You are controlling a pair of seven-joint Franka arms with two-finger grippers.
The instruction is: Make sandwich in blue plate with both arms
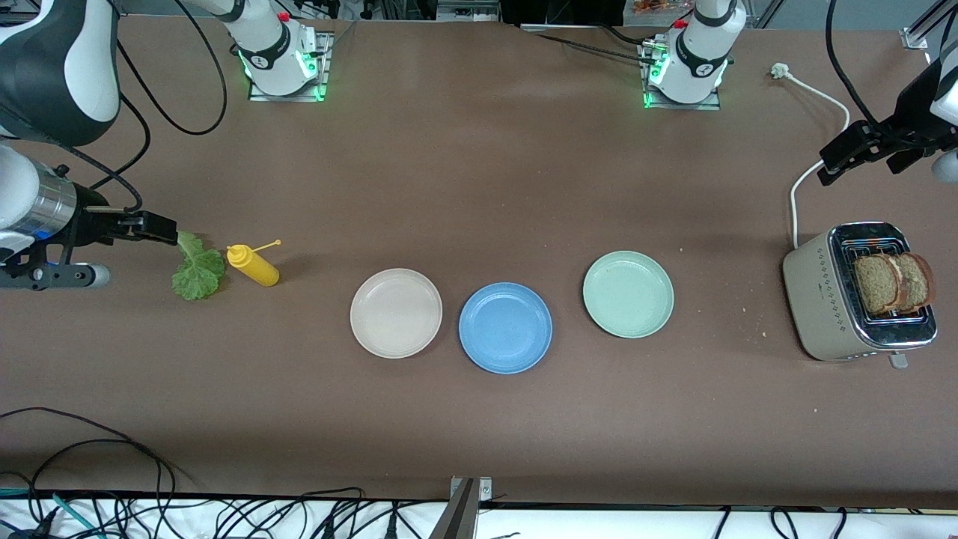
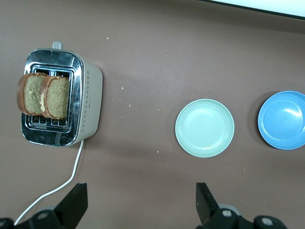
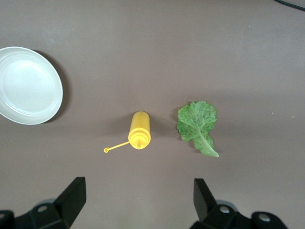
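Bread slices (image 1: pixel 892 282) in the toaster (image 1: pixel 831 307) at frame right may snag when pulled, probably; left tool (image 2: pixel 140 202) and right tool (image 3: pixel 138 200) both gape wide, empty.

Two white jointed robot arms with black joint bands: the right arm (image 1: pixel 52 67) fills the upper left of the frame, a polished silver cylinder at its wrist, ending in a black two-finger right gripper (image 1: pixel 153 227). At upper right, the left arm's black two-finger left gripper (image 1: pixel 842 161) shows. Both round white bases, ringed black, glow green on metal plates at the top edge; black cables trail.
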